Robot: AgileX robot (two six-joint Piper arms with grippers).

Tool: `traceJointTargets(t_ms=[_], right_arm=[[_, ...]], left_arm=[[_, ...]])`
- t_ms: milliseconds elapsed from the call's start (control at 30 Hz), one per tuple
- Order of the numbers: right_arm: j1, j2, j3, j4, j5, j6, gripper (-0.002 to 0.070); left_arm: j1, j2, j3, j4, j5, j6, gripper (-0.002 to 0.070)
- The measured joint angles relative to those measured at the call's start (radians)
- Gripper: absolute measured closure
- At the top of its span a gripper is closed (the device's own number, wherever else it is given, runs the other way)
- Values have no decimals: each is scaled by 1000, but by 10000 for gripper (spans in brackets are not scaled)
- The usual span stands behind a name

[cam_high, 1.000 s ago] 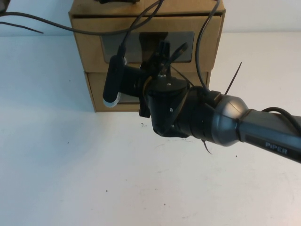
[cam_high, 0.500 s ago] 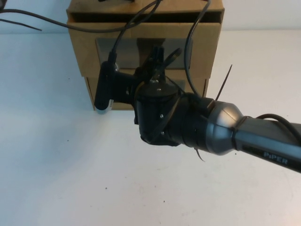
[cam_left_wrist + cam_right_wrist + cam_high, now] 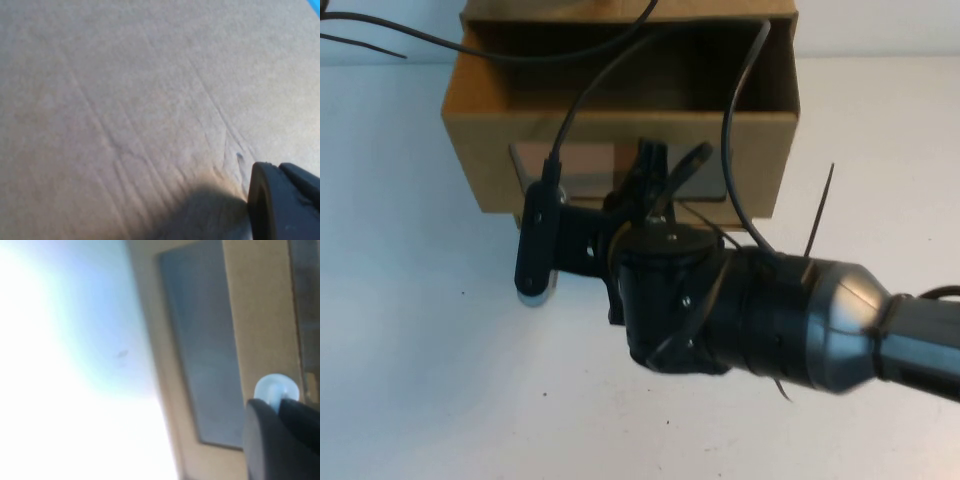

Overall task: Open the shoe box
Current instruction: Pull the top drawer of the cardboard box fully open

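The brown cardboard shoe box stands at the far middle of the table, and its drawer is slid out toward me. The drawer's front panel carries a grey label, and the dark inside shows behind it. My right gripper is at that panel, shut on a small pale knob that sticks out between its tips. My left gripper sits close against a plain cardboard face of the box and is outside the high view.
The white table spreads to the left and in front of the box. Black cables loop over the open drawer. The right arm's wrist camera and bulky forearm hang over the table just in front of the box.
The right gripper has drawn back toward me with the knob in it. The drawer has slid out with it, exposing the dark inside.
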Motion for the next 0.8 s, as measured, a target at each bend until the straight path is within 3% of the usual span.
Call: traceJointTargets(t_ms=[800], right_arm=[[137,-118,113,153,118,-6,665]], left_arm=[[0,0,0,-9,0,-3,679]])
